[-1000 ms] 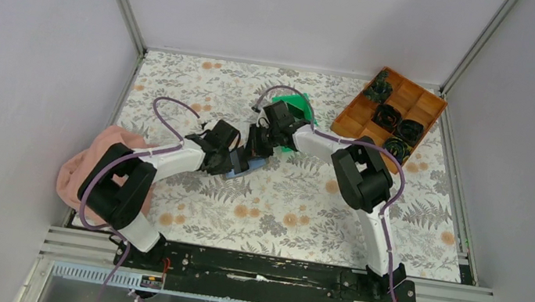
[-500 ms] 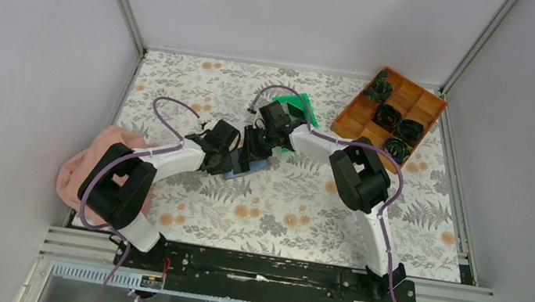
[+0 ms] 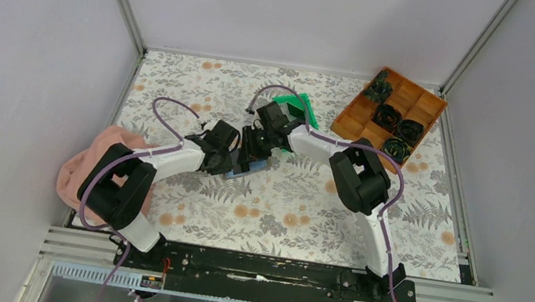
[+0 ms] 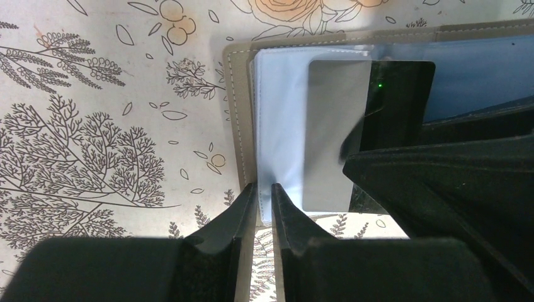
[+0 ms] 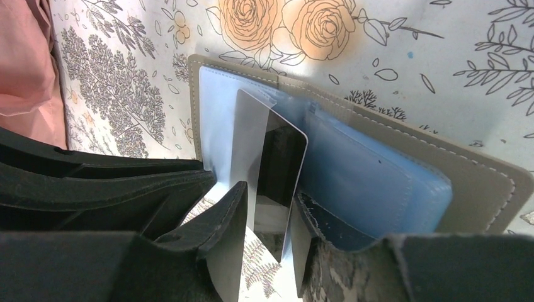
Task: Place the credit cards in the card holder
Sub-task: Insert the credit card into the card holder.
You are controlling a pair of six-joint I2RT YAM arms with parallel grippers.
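While my left gripper point(image 4: 263, 198) is pinching the open card holder point(image 5: 403, 182) in the middle of the surface point(image 3: 281, 200), my right gripper point(image 5: 264, 242) is opening around a card point(image 5: 272, 170) partway into a pocket, so I am judging the next move needs a straight, gentle push.

The top view was bright, even and sharp, with soft shadows. At the left wrist, the credit card point(image 4: 334, 126) carried pale glare and a green light dot. The sleeve of the card holder point(image 4: 234, 94) looked washed white, and the close fingers point(image 4: 230, 233) were dark and soft.
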